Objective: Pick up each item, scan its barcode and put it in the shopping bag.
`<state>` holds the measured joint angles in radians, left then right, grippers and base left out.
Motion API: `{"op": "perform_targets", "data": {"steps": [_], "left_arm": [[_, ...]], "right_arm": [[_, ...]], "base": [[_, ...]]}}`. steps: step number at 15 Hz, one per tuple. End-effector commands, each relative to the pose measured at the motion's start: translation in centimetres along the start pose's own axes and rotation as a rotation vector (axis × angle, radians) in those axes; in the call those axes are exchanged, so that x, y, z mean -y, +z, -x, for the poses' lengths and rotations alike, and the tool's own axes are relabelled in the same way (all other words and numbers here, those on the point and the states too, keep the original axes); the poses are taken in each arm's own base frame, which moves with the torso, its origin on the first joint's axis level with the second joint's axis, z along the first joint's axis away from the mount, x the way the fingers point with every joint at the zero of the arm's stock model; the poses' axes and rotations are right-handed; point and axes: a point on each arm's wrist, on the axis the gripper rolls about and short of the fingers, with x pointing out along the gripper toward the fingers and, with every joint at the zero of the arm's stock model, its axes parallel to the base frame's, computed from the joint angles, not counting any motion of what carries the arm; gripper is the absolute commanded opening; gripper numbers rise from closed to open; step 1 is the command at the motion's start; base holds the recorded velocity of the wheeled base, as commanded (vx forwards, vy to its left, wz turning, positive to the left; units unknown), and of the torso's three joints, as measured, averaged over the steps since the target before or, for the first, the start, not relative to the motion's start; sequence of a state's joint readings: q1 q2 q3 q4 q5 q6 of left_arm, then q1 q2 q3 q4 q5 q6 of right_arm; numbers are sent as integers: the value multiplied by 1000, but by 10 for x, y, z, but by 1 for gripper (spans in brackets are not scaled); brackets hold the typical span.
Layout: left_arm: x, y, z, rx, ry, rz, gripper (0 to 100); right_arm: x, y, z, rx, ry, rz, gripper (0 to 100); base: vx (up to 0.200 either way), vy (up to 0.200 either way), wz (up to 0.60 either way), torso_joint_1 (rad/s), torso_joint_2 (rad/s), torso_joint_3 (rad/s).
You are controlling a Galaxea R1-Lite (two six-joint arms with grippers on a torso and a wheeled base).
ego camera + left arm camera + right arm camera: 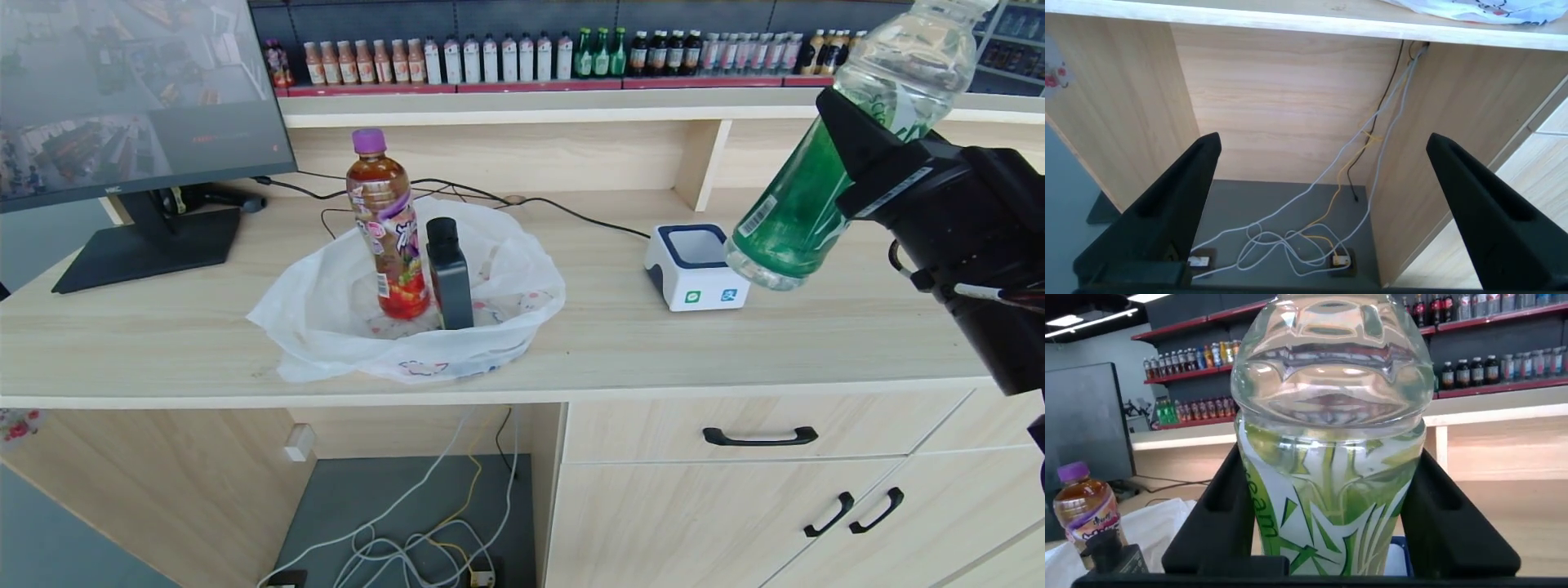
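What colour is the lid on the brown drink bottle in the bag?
Purple. The lid shows best in the head view.

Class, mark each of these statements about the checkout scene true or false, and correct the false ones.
1. The right gripper holds the green bottle. True.
2. The green bottle stands upright on the counter. False: it is held tilted in the air, by the scanner.
3. The purple-capped bottle stands in the shopping bag. True.
4. The left gripper is shut on the dark bottle. False: it is open and empty, below the counter; the dark bottle stands in the bag.
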<state>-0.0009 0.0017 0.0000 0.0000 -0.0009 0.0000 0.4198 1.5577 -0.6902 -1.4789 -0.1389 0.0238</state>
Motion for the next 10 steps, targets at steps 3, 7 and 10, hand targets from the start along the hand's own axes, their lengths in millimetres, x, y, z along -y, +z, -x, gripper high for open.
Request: {"op": "perform_targets", "data": {"steps": [3, 7, 10], "left_arm": [[0, 0, 0, 0, -1, 2, 100], [0, 0, 0, 0, 0, 2, 100], [0, 0, 0, 0, -1, 2, 100]], "right_arm": [[0, -6, 2, -12, 3, -2, 0], [1, -11, 2, -18, 28, 4, 0], [2, -12, 1, -18, 24, 5, 0]], "base": [[0, 133, 0, 2, 0, 5], [0, 200, 0, 7, 1, 0], [0, 200, 0, -1, 2, 2]]}}
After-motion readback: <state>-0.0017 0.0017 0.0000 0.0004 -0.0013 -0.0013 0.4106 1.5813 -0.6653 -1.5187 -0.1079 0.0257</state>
